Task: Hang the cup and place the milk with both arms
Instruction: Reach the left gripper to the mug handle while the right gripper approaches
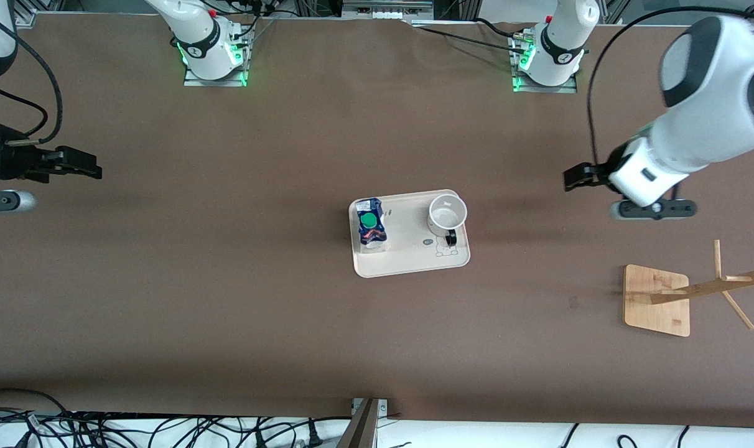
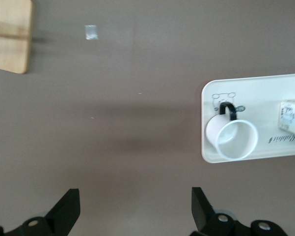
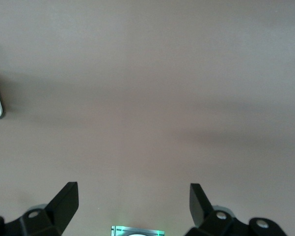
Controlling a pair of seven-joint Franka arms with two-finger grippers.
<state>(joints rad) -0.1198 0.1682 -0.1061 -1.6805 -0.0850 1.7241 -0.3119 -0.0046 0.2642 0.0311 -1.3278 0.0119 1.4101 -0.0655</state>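
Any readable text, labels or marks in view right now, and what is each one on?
None reads clearly.
Tray: script word beside the cup, too blurred to read; small bear drawing, no words.
Milk: white label and red marks, too small to read.
Wooden rack: no text.
Both grippers, left and right, hang open over bare table.

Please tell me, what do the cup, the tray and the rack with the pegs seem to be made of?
The cup looks like glazed ceramic: white, smooth, slightly shiny inside, with a thin black handle. The tray seems to be matte cream plastic, judging by its rounded rim and printed bear drawing, though melamine is possible. The rack appears to be light, unpainted wood, perhaps bamboo: pale tan with visible grain.
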